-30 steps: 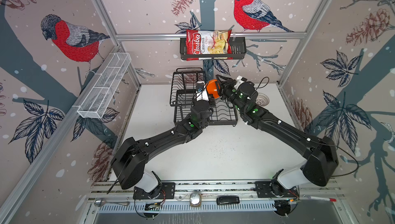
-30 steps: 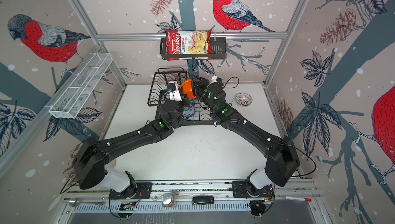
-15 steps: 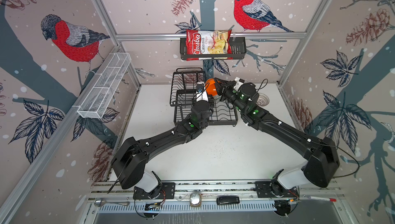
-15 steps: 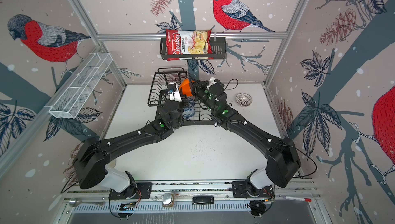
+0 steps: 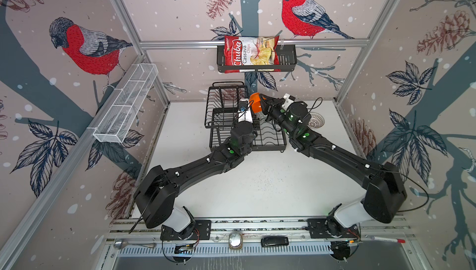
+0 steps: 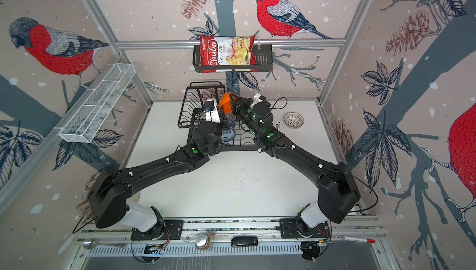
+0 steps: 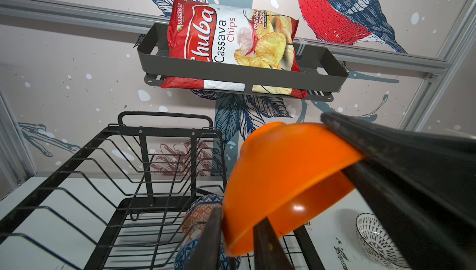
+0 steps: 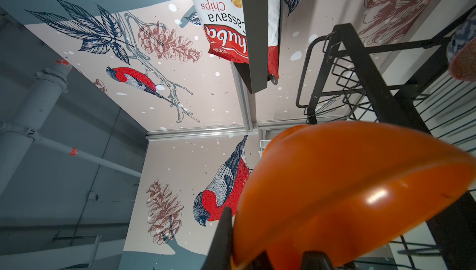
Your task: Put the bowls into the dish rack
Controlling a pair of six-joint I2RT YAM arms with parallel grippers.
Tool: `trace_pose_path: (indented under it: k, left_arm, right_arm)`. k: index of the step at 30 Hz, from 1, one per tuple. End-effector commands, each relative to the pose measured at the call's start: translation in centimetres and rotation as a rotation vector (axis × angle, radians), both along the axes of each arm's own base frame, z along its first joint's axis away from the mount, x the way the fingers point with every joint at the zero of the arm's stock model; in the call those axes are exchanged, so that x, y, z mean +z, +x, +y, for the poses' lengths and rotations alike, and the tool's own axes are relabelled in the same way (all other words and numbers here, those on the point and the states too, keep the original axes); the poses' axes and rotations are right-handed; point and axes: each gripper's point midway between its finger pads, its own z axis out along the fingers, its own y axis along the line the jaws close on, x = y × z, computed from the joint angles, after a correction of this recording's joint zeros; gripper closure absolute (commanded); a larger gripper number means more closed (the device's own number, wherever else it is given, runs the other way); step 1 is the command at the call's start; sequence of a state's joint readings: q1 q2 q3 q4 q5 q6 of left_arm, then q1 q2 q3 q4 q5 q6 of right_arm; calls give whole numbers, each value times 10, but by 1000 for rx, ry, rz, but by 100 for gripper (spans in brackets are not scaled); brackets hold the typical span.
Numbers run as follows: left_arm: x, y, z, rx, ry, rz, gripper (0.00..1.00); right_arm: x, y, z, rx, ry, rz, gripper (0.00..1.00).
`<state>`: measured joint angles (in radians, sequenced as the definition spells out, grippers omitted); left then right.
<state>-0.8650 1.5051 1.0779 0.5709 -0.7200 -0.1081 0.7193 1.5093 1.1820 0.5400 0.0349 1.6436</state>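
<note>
Two black robot arms meet above a black wire dish rack [image 5: 273,137] at the back of a white counter [image 5: 257,178]. Between my two claws hangs a plain orange bowl [image 7: 283,173], tipped on edge with its open mouth facing sideways and partly downward.

My right claw [image 8: 269,230] is clamped on the bowl's rim, with one finger inside the wall and one outside. My left claw [image 7: 239,219] straddles the opposite part of the rim. It is not pinching the rim but standing loose around it.

Just below my left claw, an orange-and-white patterned bowl [image 7: 198,217] and a blue patterned bowl [image 7: 185,253] sit in the rack's lower tray. Beyond my right claw, away from the rack, a grey-and-white bowl [image 7: 376,240] sits alone on the counter.

The orange bowl looks like glossy plastic. I judge it light, stiff and unlikely to break, but slick under the pads. The thin rim is the natural place to hold it, gripped deep enough that the pads bear on the wall and not only on the lip. Held at one edge, it could pivot in the grip.
</note>
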Motion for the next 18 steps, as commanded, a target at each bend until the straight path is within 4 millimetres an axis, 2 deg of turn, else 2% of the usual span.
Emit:
trace_pose_path:
  k: [1, 9, 12, 15, 18]
  left_arm:
    - [15, -3, -5, -41, -32, -40, 72]
    - [12, -5, -16, -105, -8, -32, 63]
    - [12, -7, -20, -135, 2, -32, 52]
    - [11, -10, -24, -167, 19, -34, 46]
    - [11, -13, -28, -200, 30, -39, 29]
  right_arm:
    - [26, -6, -2, 8, 53, -100, 100]
    - [32, -8, -13, -36, 57, -137, 100]
    - [37, -8, -24, -65, 63, -161, 100]
    - [40, -7, -37, -94, 64, -178, 100]
    - [42, -6, -50, -120, 67, -192, 100]
